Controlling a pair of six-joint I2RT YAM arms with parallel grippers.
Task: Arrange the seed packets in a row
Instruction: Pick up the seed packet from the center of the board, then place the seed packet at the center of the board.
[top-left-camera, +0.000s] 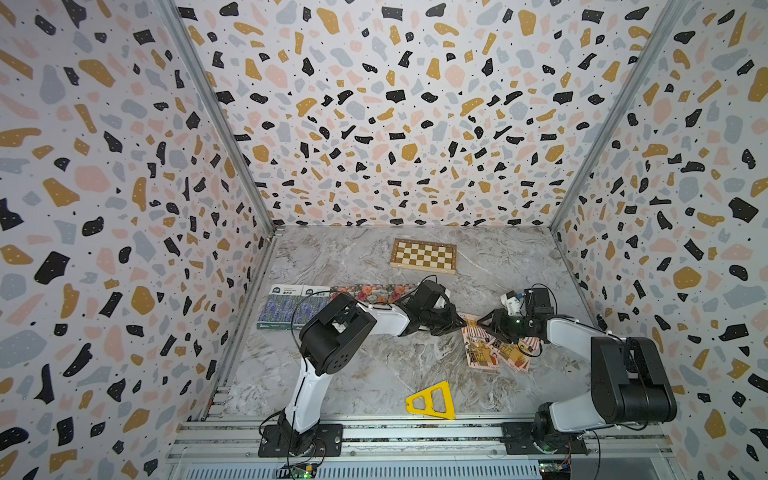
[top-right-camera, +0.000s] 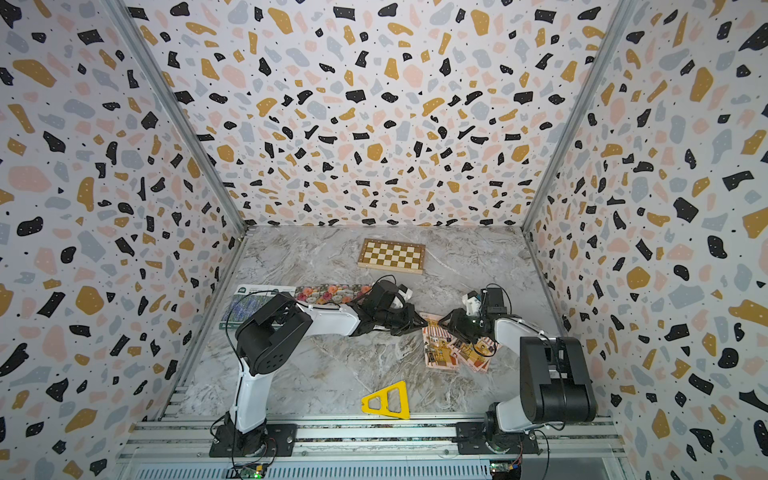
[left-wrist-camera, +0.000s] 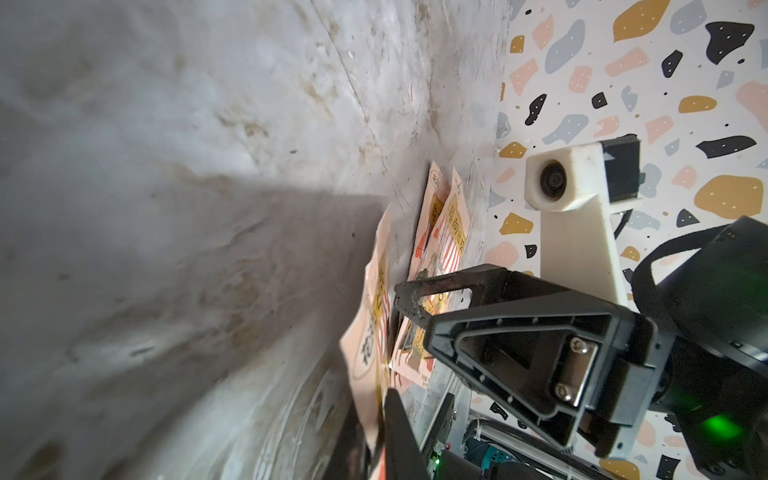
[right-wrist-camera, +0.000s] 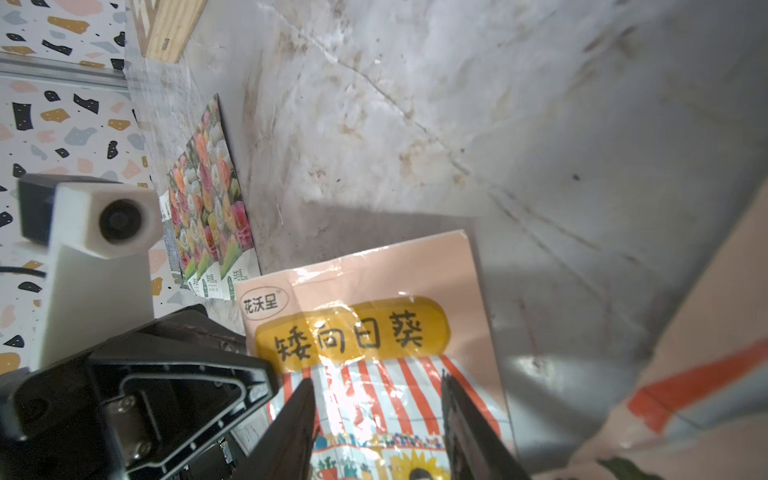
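I see the left gripper (top-left-camera: 462, 323) clenched on the edge of a pink shop-front packet (top-left-camera: 478, 349), which lies fanned with two more pink packets (top-left-camera: 515, 357) right of centre on the marble table (top-left-camera: 374, 374). The right gripper (top-left-camera: 484, 326) has its jaws parted over that same pile. Two lavender packets (top-left-camera: 276, 309) sit side by side near the left wall, and overlapping flower packets (top-left-camera: 374, 293) continue the line
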